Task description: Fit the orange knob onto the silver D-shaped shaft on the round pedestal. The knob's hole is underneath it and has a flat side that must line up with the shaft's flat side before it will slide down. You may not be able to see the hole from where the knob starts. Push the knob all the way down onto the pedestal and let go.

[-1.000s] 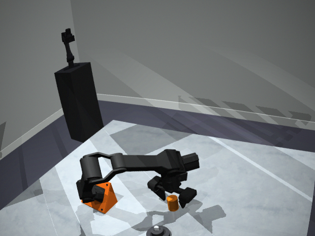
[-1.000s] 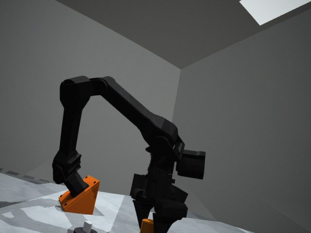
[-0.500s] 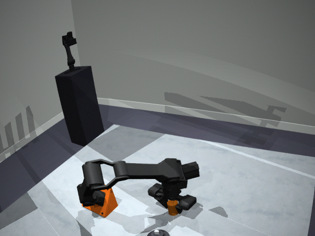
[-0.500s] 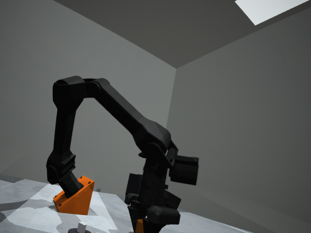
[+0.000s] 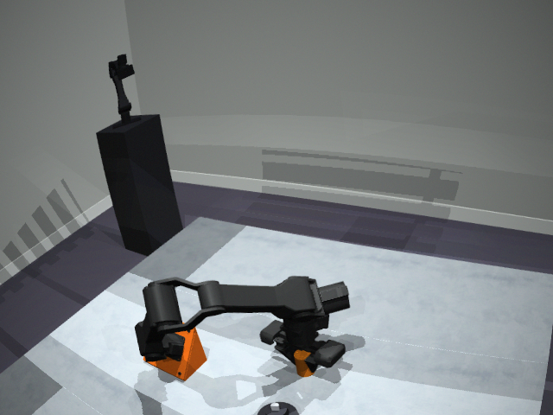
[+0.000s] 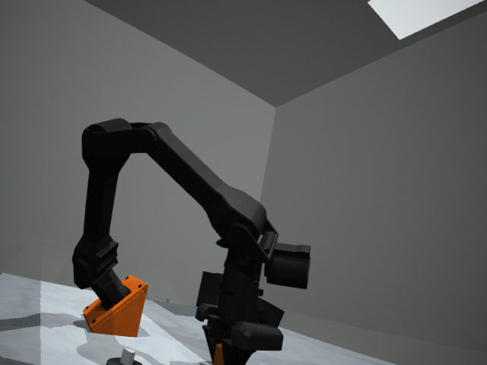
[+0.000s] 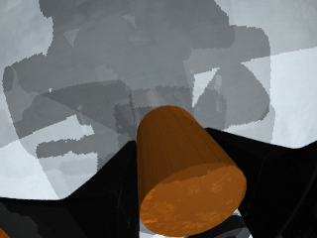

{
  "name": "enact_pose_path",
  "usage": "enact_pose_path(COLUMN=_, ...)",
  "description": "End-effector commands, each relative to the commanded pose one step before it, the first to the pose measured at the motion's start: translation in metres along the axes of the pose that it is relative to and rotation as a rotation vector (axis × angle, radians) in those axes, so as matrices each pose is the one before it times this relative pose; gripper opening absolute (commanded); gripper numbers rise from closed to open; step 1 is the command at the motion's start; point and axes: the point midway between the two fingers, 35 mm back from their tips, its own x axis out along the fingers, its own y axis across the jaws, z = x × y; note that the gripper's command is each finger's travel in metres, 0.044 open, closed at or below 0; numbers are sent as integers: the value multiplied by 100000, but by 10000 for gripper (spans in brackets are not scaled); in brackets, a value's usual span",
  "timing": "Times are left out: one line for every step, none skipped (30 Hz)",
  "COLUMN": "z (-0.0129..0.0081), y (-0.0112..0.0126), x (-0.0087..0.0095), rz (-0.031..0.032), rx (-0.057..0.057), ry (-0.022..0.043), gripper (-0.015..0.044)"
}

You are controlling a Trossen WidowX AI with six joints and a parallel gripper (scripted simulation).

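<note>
The orange knob [image 5: 303,364] [image 6: 218,354] [image 7: 198,203] is a short cylinder, upright or nearly so, low at the table surface. I cannot tell whether it touches the table. My gripper [image 5: 305,367] [image 7: 170,141] points down and is shut on the knob, one dark finger on each side. The hole underneath the knob is hidden. The dark round pedestal [image 5: 263,411] [image 6: 112,360] stands at the bottom edge of the top and exterior views, cut off by the frame. The silver shaft [image 5: 274,405] [image 6: 128,357] sticks up from it, with nothing on it.
The arm's orange wedge-shaped base [image 5: 194,353] [image 6: 128,318] stands left of the gripper in the top and exterior views. A tall dark column [image 5: 143,188] with a small dark arm [image 5: 119,89] on top stands at the back left. Shadows lie across the pale table [image 5: 424,312].
</note>
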Motion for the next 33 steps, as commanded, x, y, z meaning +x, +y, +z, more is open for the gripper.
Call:
enact_pose_path(z=252, y=-197, x=-512, rz=-2618, rx=-876, ry=-1229, gripper=0)
enact_pose_path(z=40, y=-41, x=-193, rz=56, rx=-10, ry=-27, gripper=0)
enact_pose_path(z=39, y=-40, x=-193, rz=56, rx=-10, ry=-25, gripper=0)
enact_pose_path(z=38, y=-39, x=-194, rz=57, rx=-10, ry=-23, gripper=0)
enact_pose_path(z=51, y=-51, x=-233, rz=80, rx=-9, ry=-17, gripper=0)
enact_pose_path(z=60, y=-60, x=-286, rz=98, rx=-11, ry=-17, gripper=0)
enact_pose_path(z=58, y=-57, x=-288, rz=99, rx=-10, ry=-13, gripper=0)
enact_pose_path(z=55, y=-54, x=-289, rz=99, rx=-9, ry=-10, gripper=0)
enact_pose_path(z=53, y=-51, x=-291, rz=99, rx=-9, ry=-6, gripper=0)
enact_pose_path(z=50, y=-48, x=-293, rz=99, rx=-8, ry=-2, gripper=0)
enact_pose_path(z=48, y=-45, x=-295, rz=100, rx=-7, ry=2, gripper=0)
enact_pose_path(z=45, y=-42, x=-296, rz=100, rx=-7, ry=6, gripper=0)
enact_pose_path(z=42, y=-38, x=-298, rz=100, rx=-6, ry=9, gripper=0)
enact_pose_path(z=40, y=-35, x=-299, rz=100, rx=-5, ry=13, gripper=0)
enact_pose_path(z=48, y=-52, x=-298, rz=99, rx=-2, ry=20, gripper=0)
enact_pose_path(z=45, y=-49, x=-301, rz=99, rx=-1, ry=24, gripper=0)
enact_pose_path(z=43, y=-46, x=-302, rz=99, rx=-1, ry=28, gripper=0)
enact_pose_path(z=40, y=-43, x=-304, rz=99, rx=0, ry=31, gripper=0)
enact_pose_path(z=37, y=-39, x=-305, rz=99, rx=1, ry=35, gripper=0)
enact_pose_path(z=34, y=-36, x=-306, rz=99, rx=2, ry=38, gripper=0)
enact_pose_path(z=31, y=-33, x=-308, rz=99, rx=2, ry=42, gripper=0)
enact_pose_path(z=28, y=-30, x=-309, rz=99, rx=3, ry=45, gripper=0)
enact_pose_path(z=25, y=-26, x=-310, rz=98, rx=4, ry=49, gripper=0)
enact_pose_path(z=22, y=-23, x=-311, rz=98, rx=5, ry=53, gripper=0)
enact_pose_path(z=33, y=-37, x=-310, rz=96, rx=7, ry=57, gripper=0)
enact_pose_path(z=30, y=-33, x=-313, rz=96, rx=8, ry=61, gripper=0)
enact_pose_path(z=27, y=-30, x=-314, rz=96, rx=9, ry=64, gripper=0)
enact_pose_path(z=24, y=-27, x=-315, rz=96, rx=10, ry=67, gripper=0)
enact_pose_path(z=21, y=-23, x=-316, rz=95, rx=11, ry=71, gripper=0)
enact_pose_path(z=17, y=-20, x=-316, rz=95, rx=12, ry=74, gripper=0)
enact_pose_path(z=14, y=-16, x=-317, rz=95, rx=12, ry=77, gripper=0)
enact_pose_path(z=11, y=-13, x=-318, rz=94, rx=13, ry=81, gripper=0)
enact_pose_path(z=8, y=-10, x=-319, rz=94, rx=14, ry=84, gripper=0)
